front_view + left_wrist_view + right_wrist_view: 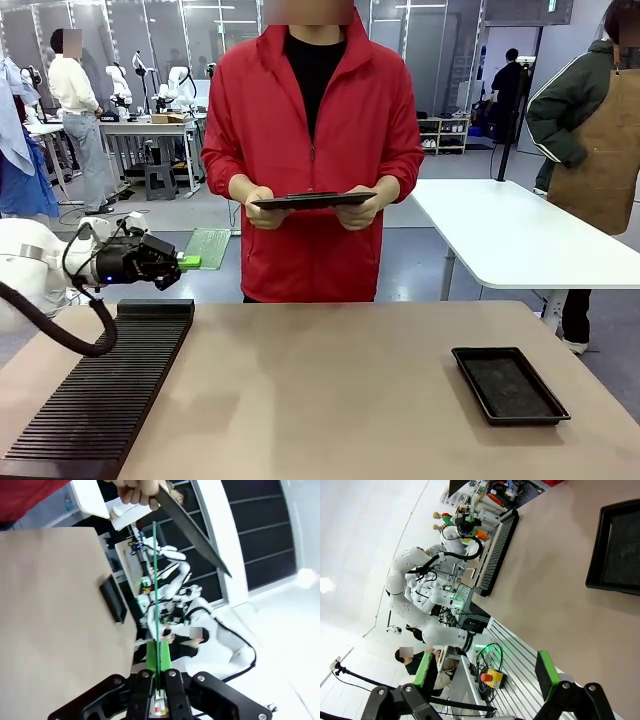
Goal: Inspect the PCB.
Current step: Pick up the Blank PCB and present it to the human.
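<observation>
With your left end effector (188, 262) pinched shut on the PCB (210, 245) edge, present its face squarely toward the person (312, 150). Your right end effector (485, 672) stands wide open, empty.

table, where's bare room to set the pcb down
The wide tabletop between the slotted rack on the left and the black tray on the right is bare. The left edge is crowded by the rack.

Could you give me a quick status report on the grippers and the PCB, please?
Left gripper: jaws shut on PCB, held in air left of person. Right gripper: jaws open, empty. Nothing in the way.
</observation>
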Controlling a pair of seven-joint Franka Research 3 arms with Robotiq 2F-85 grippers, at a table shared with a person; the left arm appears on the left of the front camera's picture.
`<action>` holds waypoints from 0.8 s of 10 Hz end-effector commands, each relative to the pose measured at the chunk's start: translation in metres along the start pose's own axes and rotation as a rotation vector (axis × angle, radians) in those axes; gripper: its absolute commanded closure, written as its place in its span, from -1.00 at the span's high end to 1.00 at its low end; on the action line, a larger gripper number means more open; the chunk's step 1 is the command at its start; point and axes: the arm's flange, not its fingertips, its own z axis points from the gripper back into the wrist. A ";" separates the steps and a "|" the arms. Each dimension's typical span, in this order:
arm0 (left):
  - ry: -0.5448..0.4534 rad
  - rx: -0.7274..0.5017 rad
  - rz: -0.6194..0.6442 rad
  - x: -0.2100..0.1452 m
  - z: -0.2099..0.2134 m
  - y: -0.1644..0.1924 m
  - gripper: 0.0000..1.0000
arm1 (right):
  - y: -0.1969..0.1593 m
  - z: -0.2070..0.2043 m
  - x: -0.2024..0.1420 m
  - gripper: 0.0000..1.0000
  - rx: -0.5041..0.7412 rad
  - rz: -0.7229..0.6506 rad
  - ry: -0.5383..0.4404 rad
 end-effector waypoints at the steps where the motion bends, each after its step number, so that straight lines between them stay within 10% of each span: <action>1: -0.005 -0.045 0.123 0.019 -0.002 0.006 -0.95 | 0.001 0.001 0.000 1.00 0.010 0.007 -0.004; 8: 0.013 -0.004 0.156 0.010 -0.004 0.016 -0.95 | 0.001 0.001 0.000 1.00 0.010 0.007 -0.004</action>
